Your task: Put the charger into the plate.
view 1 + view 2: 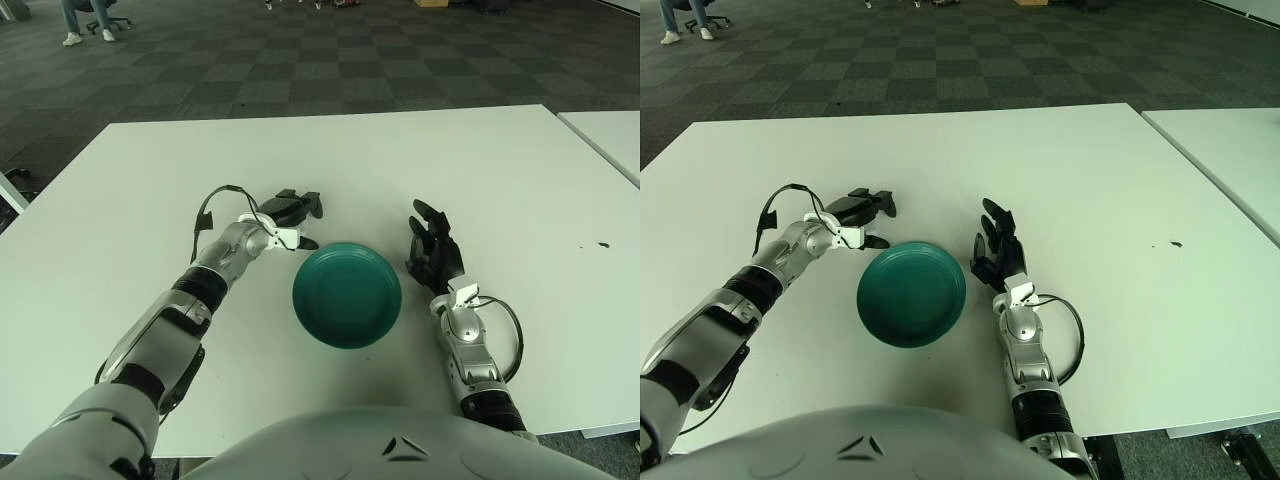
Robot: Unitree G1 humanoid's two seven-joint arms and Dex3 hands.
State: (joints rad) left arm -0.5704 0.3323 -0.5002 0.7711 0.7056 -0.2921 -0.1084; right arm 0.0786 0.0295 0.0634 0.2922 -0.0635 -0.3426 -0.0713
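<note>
Two hands: left robot hand (pixel 290 212) works beyond the plate's (pixel 347 295) far-left rim; right robot hand (pixel 432 250) idles beside its right, fingers spread.
Left grip: cannot tell.
Charger: not discernible; presumably under the left fingers.
Worktop (pixel 500 180): carries the plate.

White surface with a green plate

The white surface (pixel 500 170) is seen over a dark checkered carpet floor (pixel 300 60). A teal-green plate (pixel 347 295) is set near its front middle, and a small dark speck (pixel 603 244) is visible toward its right edge.
</note>
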